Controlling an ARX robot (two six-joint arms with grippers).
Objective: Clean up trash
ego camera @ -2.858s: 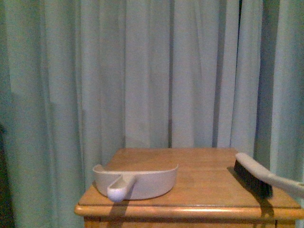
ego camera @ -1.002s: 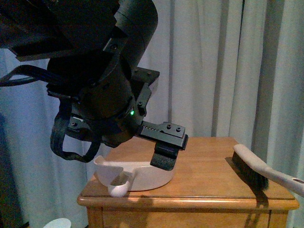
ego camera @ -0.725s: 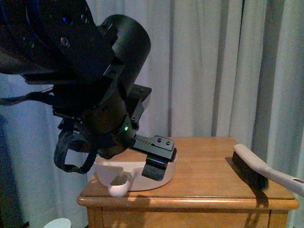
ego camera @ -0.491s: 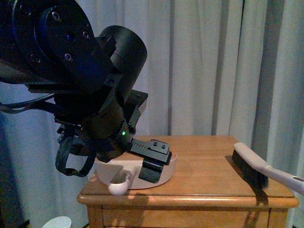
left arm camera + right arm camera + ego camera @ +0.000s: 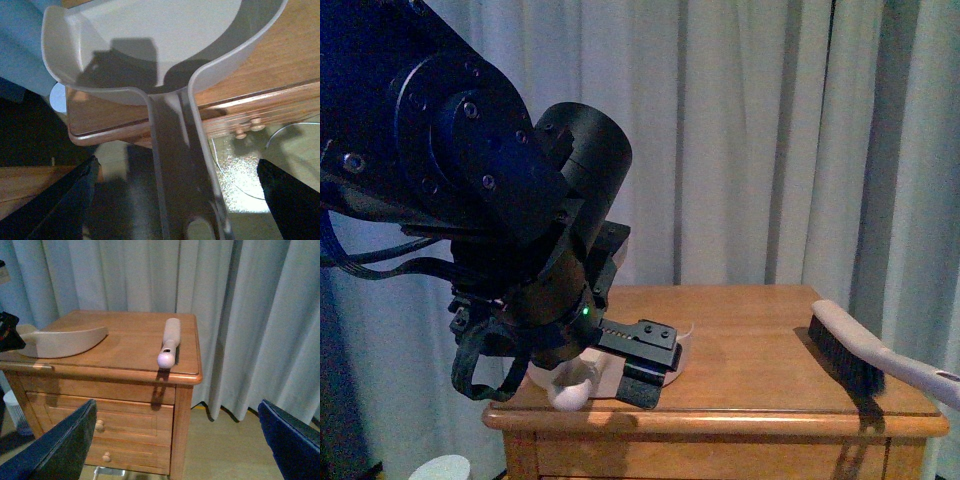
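The left claw [image 5: 177, 169] is wide open. Its two dark fingers [image 5: 70, 205] stand on each side of the dustpan handle [image 5: 175, 145], but they do not touch it. It holds nothing yet. The handle lies in the gap, so the claw looks lined up to close on it and pick up the pan.

The handle pokes out past the near edge of the table [image 5: 770, 365], toward 6 o'clock. That may be why the claw comes at it from the front. The dustpan [image 5: 150, 30] lies flat on the wood at about 8 o'clock on the table top. The part of the pan that shows is bare.

The brush [image 5: 850, 358] lies near the table's edge at 3 o'clock, well apart from the pan. Its handle hangs off the near edge too, easy to grab.

The right claw [image 5: 176, 405] is wide open as well and holds nothing. It hangs back from the table, far from the brush.

The trash does not show in any picture. It may be hidden behind the big left arm. A small white tub [image 5: 440, 468] stands on the floor at 7 o'clock, below the table.
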